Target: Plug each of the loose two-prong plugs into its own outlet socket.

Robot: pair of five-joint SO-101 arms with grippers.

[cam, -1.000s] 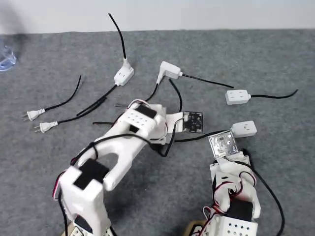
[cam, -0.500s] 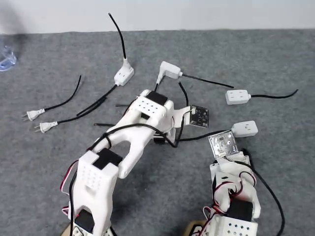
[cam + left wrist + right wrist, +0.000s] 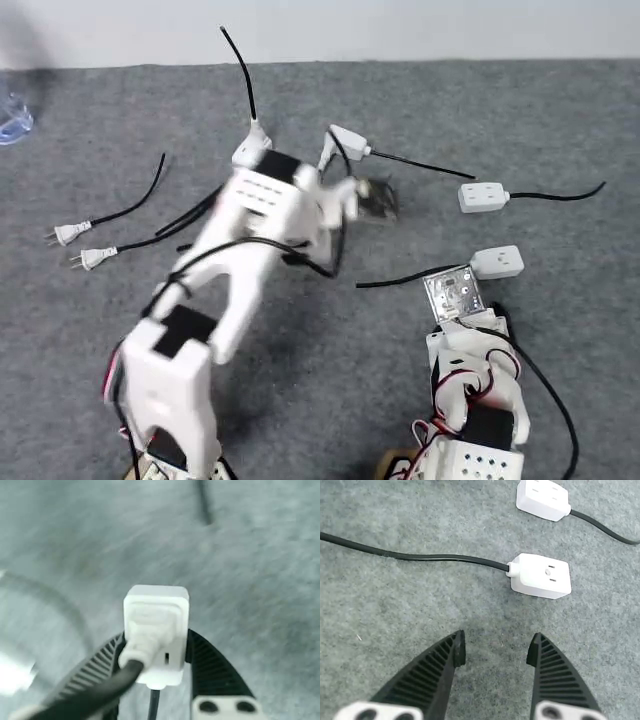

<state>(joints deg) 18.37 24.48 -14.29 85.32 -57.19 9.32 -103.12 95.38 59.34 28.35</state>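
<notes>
My left gripper point(image 3: 155, 642) is shut on a white socket block point(image 3: 157, 607) with a white plug body point(image 3: 145, 647) and its black cord pressed against it. In the high view the left gripper point(image 3: 299, 248) hangs blurred near the back, beside a white socket point(image 3: 345, 143). Another socket point(image 3: 250, 153) peeks out behind the arm. Two loose two-prong plugs point(image 3: 68, 234) point(image 3: 92, 259) lie at the far left. My right gripper point(image 3: 495, 650) stands open over the carpet, just short of a white socket point(image 3: 540, 576) with a black cord; in the high view that socket point(image 3: 497, 262) lies beside the right gripper point(image 3: 455, 292).
A further white socket point(image 3: 480, 196) with its cord lies at the right; the right wrist view has it point(image 3: 542, 499) beyond the nearer one. Black cords point(image 3: 190, 215) cross the grey carpet left of the arm. A clear object point(image 3: 12, 118) sits at the far left edge.
The left arm has swung from the middle of the carpet toward the back and left, carrying what it holds. The right arm has kept still.
</notes>
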